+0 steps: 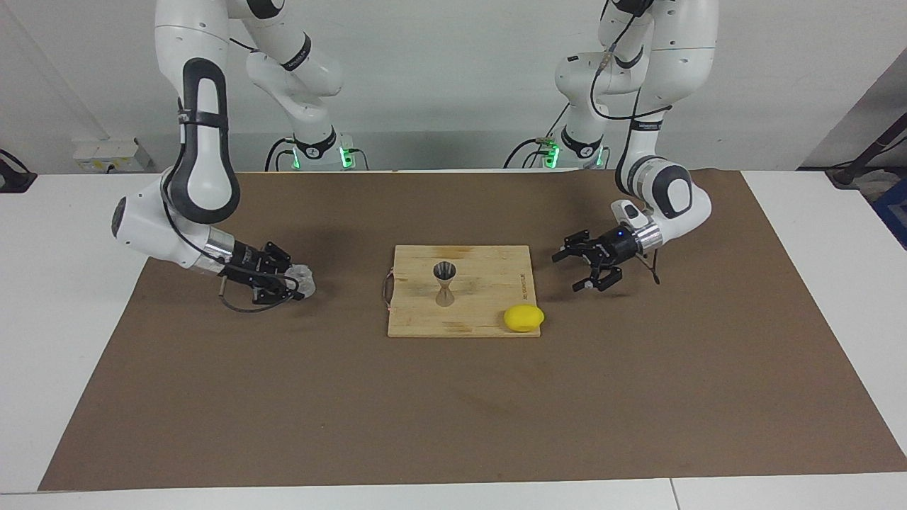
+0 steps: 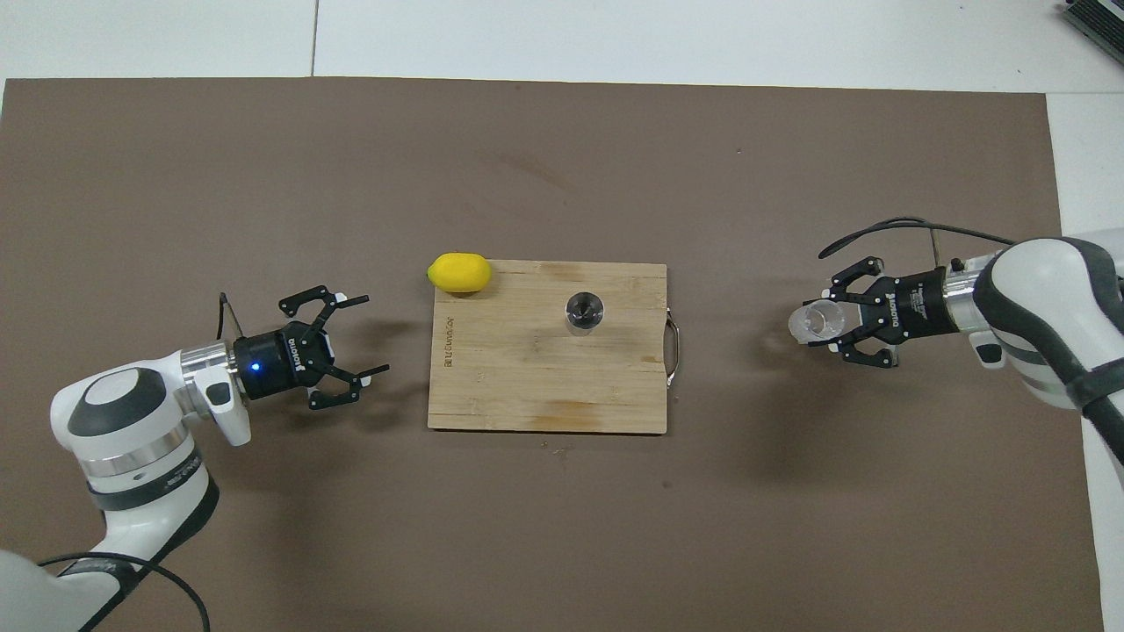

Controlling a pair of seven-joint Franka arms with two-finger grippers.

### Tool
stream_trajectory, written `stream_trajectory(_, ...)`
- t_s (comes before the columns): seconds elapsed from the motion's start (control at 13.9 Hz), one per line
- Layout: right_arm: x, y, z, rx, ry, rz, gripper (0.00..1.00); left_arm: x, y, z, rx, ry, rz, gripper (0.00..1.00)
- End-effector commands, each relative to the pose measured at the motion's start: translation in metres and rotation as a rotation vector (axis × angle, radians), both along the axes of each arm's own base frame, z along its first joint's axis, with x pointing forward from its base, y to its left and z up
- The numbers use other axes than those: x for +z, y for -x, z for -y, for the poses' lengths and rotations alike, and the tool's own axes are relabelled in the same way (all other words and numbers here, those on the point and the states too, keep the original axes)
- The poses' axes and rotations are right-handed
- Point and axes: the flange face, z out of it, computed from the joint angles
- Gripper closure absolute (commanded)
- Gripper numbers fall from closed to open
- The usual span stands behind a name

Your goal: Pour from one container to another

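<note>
The clear ribbed cup (image 1: 303, 278) (image 2: 810, 323) sits between the fingers of my right gripper (image 1: 296, 283) (image 2: 824, 323), low over the brown mat toward the right arm's end of the table. I cannot tell whether it touches the mat. The silver hourglass jigger (image 1: 445, 283) (image 2: 584, 313) stands upright on the wooden cutting board (image 1: 489, 312) (image 2: 527, 386) in the middle. My left gripper (image 1: 567, 273) (image 2: 376, 333) is open and empty, just above the mat beside the board's end toward the left arm.
A yellow lemon (image 1: 524, 318) (image 2: 459, 272) lies at the board's corner farthest from the robots, toward the left arm's end. The board has a metal handle (image 2: 674, 351) on the end facing the right gripper. The brown mat (image 1: 453, 411) covers the table.
</note>
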Motion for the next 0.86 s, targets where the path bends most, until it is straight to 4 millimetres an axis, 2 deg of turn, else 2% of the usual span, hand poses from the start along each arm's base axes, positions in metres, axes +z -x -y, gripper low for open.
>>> stream_trajectory(0.0,0.032,-0.002,-0.05,-0.068,0.016,-0.007,0.99,0.008,0.016,-0.054,-0.058,-0.02,0.075,0.0)
stream_trajectory(0.29,0.062,-0.01,-0.134,-0.142,0.066,-0.018,0.99,0.025,0.018,-0.143,-0.088,-0.093,0.059,0.0)
stream_trajectory(0.43,0.076,-0.014,-0.172,-0.164,0.136,-0.012,0.99,0.045,0.011,-0.183,-0.116,-0.15,0.009,0.0)
stream_trajectory(0.65,0.091,-0.022,-0.212,-0.191,0.244,0.002,1.0,0.086,0.011,-0.231,-0.13,-0.285,-0.081,0.0)
stream_trajectory(0.79,0.097,-0.027,-0.222,-0.185,0.332,0.033,1.0,0.127,0.014,-0.248,-0.093,-0.377,-0.139,0.0)
